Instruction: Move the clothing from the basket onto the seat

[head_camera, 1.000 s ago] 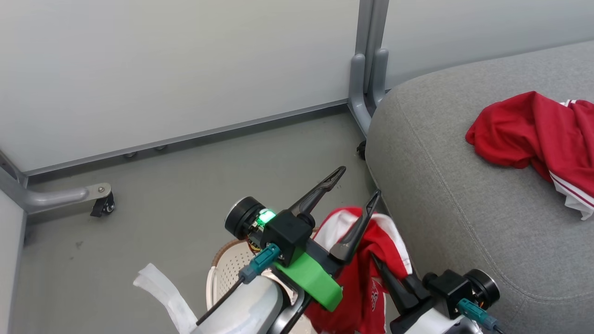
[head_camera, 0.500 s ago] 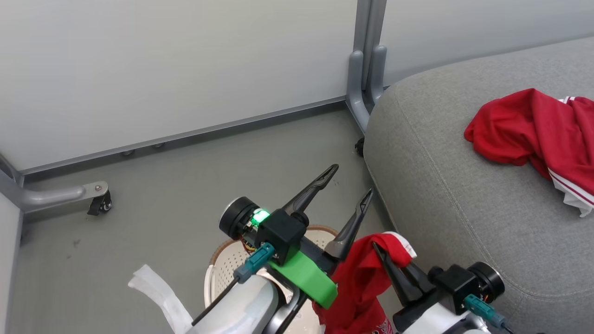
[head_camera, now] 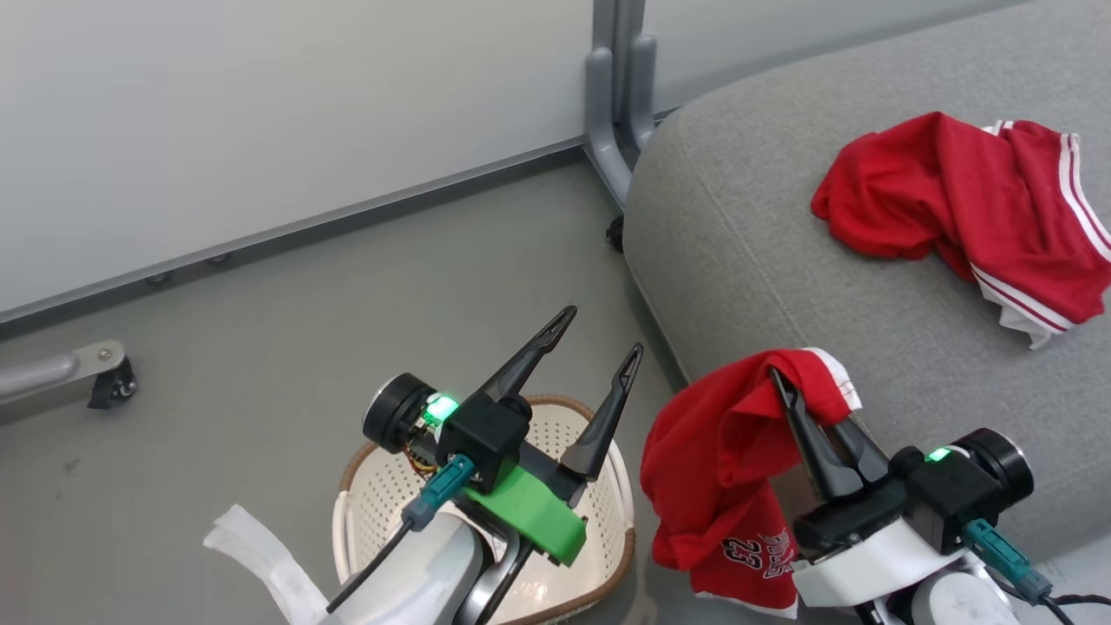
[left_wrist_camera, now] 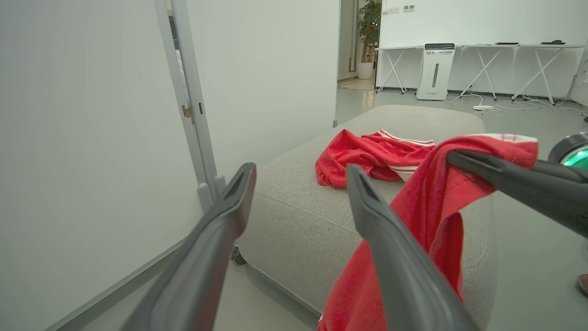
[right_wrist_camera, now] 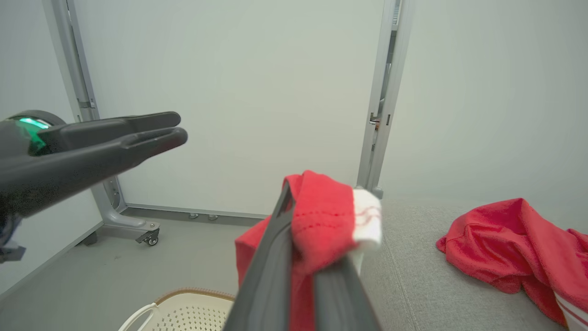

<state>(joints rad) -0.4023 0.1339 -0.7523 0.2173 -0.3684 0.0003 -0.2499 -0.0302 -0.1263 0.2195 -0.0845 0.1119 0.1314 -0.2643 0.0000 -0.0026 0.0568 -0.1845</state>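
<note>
Hovering over the basket, the left gripper stands spread wide and empty, now apart from the cloth it touched a second ago. Its arm hides much of the basket's inside. The right gripper is pinched tight on a red garment, lifted clear of the basket since then and hanging beside the edge of the seat. A second garment lies on the seat. Two garments, one basket.
</note>
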